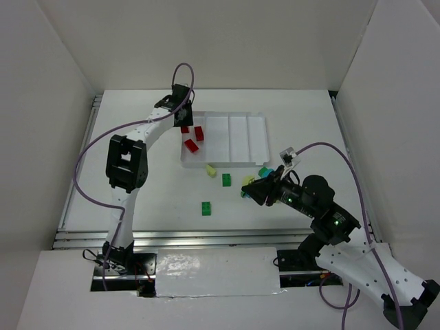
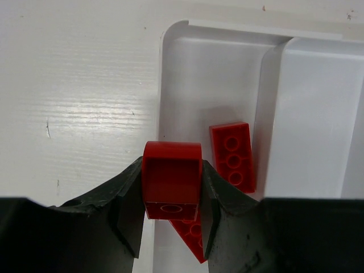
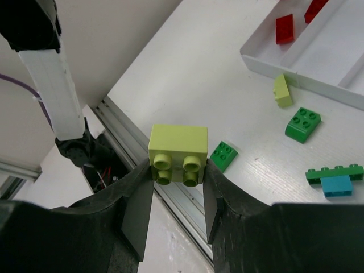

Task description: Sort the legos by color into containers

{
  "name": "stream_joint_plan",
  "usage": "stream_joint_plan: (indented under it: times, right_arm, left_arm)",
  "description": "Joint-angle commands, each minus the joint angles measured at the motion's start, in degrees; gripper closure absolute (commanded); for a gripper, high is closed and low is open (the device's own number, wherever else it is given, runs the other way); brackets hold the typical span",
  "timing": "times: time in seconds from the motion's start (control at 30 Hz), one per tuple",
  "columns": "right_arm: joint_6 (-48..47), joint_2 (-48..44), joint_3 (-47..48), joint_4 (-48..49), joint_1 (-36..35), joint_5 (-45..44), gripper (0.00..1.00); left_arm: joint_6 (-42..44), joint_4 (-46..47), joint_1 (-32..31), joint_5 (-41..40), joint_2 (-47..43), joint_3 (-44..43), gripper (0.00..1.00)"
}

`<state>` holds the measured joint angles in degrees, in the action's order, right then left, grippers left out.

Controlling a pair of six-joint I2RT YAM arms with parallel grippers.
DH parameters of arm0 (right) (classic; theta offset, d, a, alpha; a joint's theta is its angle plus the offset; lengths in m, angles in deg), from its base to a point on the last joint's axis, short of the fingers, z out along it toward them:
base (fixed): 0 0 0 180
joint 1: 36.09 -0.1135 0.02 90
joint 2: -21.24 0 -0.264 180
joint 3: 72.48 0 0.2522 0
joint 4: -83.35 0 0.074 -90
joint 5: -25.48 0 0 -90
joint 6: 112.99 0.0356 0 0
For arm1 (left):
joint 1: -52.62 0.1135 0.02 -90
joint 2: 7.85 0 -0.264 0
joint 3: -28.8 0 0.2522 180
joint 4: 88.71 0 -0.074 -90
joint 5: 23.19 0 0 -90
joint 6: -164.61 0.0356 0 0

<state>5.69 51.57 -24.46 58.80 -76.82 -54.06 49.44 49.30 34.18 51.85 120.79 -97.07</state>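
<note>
My left gripper (image 2: 172, 190) is shut on a red rounded brick (image 2: 172, 170), held over the left edge of the white tray (image 2: 170, 34). Below it, in the tray's leftmost compartment, lie two red bricks (image 2: 233, 156) (image 2: 190, 236). In the top view the left gripper (image 1: 184, 126) is at the tray's (image 1: 254, 120) far-left corner. My right gripper (image 3: 177, 170) is shut on a pale yellow-green brick (image 3: 177, 142) and holds it above the table, near the tray's front right (image 1: 247, 187).
Loose on the table in front of the tray: a yellow-green brick (image 1: 211, 170), two green bricks (image 1: 226, 179) (image 1: 206, 208), and a cyan brick (image 1: 263, 171). The right wrist view shows a green plate (image 3: 335, 172) joined to a cyan brick (image 3: 336, 186). A metal rail runs along the near edge.
</note>
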Motion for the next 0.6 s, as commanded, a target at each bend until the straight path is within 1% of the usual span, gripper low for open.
stream_joint_plan:
  times: [0.0, 0.03, 0.07, 0.13, 0.17, 0.23, 0.27, 0.33, 0.37, 0.47, 0.57]
  right_arm:
    - [-0.82, 0.61, -0.51, -0.29, -0.40, 0.88, 1.00]
    - [-1.00, 1.13, -0.42, -0.37, -0.32, 0.97, 1.00]
    - [-1.09, 1.31, -0.25, -0.46, -0.31, 1.05, 1.00]
    - [-1.27, 1.66, -0.33, -0.20, -0.40, 1.06, 1.00]
    - [-1.27, 1.84, -0.42, 0.06, -0.40, 1.06, 1.00]
    - [-1.27, 2.54, -0.60, 0.50, -0.40, 1.14, 1.00]
    - [-1.27, 2.98, -0.86, 0.76, -0.49, 1.23, 1.00]
    - [-1.18, 4.47, -0.95, 1.56, -0.32, 1.32, 1.00]
    - [-1.09, 5.00, -0.95, 1.82, -0.49, 1.58, 1.00]
    - [-0.74, 6.06, -1.30, 3.22, -0.40, 2.64, 1.00]
    - [-0.65, 6.67, -1.22, 3.84, -0.40, 2.38, 1.00]
  left_arm:
    - [2.23, 2.29, 0.24, 4.50, 0.47, -1.10, 0.95]
    - [2.32, 3.52, 0.24, 5.02, -0.14, -0.04, 0.92]
    - [2.40, 5.27, 0.50, 5.81, -0.32, 1.27, 0.87]
    - [2.40, 5.55, 0.68, 7.49, 0.12, 1.29, 0.82]
    - [2.40, 5.03, 0.94, 7.84, 0.38, 0.59, 0.77]
    - [2.49, 5.02, 1.30, 9.41, 1.08, 0.23, 0.68]
    - [2.58, 5.29, 1.47, 10.47, 1.09, 0.23, 0.60]
    - [2.14, 5.46, 1.47, 10.22, 1.00, 0.49, 0.51]
    - [1.79, 5.38, 1.56, 9.95, 1.00, 0.49, 0.43]
    - [0.74, 4.15, 1.74, 8.11, 1.35, 0.06, 0.32]
    - [0.47, 2.57, 1.82, 4.86, 1.26, -0.12, 0.28]
